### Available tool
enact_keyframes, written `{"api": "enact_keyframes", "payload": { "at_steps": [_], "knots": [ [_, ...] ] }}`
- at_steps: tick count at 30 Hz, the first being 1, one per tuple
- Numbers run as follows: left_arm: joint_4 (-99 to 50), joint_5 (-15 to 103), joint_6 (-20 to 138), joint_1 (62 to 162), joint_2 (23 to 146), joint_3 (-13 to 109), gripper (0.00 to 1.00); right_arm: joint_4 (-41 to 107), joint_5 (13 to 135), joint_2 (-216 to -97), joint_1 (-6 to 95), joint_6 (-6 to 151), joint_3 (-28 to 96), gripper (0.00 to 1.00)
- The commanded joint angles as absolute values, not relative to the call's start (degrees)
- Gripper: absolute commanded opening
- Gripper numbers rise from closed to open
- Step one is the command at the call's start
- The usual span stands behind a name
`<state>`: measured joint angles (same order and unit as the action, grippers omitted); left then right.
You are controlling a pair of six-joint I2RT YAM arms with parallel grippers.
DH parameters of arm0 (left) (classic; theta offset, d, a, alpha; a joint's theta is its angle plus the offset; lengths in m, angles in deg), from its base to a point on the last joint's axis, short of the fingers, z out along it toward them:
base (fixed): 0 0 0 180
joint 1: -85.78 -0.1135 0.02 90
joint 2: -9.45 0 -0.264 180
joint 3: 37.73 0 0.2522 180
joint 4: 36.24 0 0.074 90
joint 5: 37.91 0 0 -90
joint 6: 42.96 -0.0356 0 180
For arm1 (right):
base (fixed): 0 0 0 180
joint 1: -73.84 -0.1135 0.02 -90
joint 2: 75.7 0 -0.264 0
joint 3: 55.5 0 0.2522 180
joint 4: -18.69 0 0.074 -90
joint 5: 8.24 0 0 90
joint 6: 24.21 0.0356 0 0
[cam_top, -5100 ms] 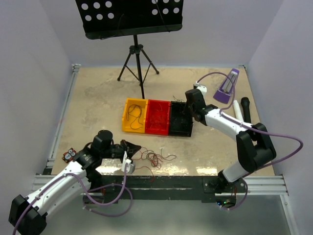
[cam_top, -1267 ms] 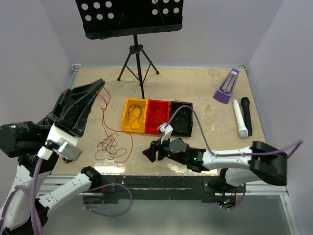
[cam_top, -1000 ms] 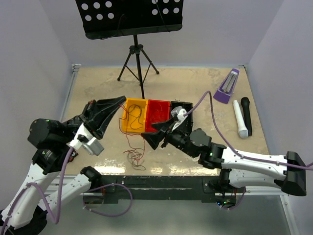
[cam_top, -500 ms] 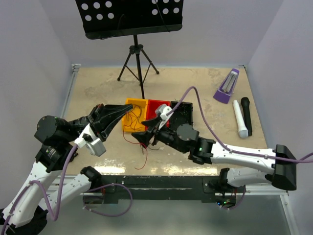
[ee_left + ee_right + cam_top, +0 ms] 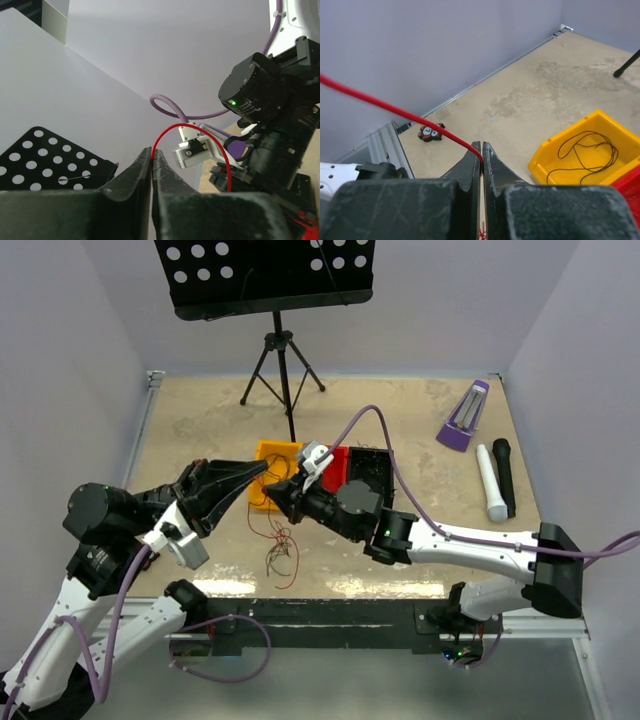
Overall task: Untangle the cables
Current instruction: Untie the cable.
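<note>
My left gripper (image 5: pixel 151 152), right gripper (image 5: pixel 481 148) both pinch same red wire (image 5: pixel 177 125); thin, limp, light (kinks easily), so grip strand, not clump (image 5: pixel 280 556).

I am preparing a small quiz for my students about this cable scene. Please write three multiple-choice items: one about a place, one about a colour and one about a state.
1. Where is the loose clump of cables?
A. In the black bin.
B. On the table, on the near side of the yellow bin.
C. Beside the microphones.

2. What colour is the wire in the yellow bin?
A. White.
B. Red.
C. Black.

3. How do the jaws of the right gripper stand?
A. Shut on a red wire.
B. Wide open.
C. Shut on nothing.

Key:
1 B: the top view shows the clump on the table in front of the bin.
2 C: the right wrist view shows a black loop there.
3 A: the red wire ends between the closed jaws.
</note>
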<state>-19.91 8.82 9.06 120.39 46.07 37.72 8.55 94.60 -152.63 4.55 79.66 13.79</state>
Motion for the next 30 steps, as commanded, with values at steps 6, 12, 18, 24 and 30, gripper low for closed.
{"api": "enact_keyframes", "payload": {
  "at_steps": [6,12,18,24,30],
  "knots": [
    [-18.61,14.91,12.49,120.23,41.62,28.34,0.93,14.6,96.7,-147.16,6.96,78.09,22.5,0.0],
    [-18.34,15.09,13.72,120.15,36.44,16.57,1.0,17.33,95.65,-142.68,7.92,78.01,25.23,0.0],
    [-20.2,15.36,21.81,120.23,33.44,9.17,1.0,20.32,94.95,-140.48,8.28,77.74,28.92,0.0],
    [-14.92,5.08,19.53,120.23,33.52,5.48,1.0,22.17,92.32,-140.57,8.63,77.83,32.88,0.0],
    [-20.18,-2.65,23.38,120.23,38.7,3.01,1.0,21.64,88.27,-140.57,8.63,79.76,35.25,0.0]
  ]
}}
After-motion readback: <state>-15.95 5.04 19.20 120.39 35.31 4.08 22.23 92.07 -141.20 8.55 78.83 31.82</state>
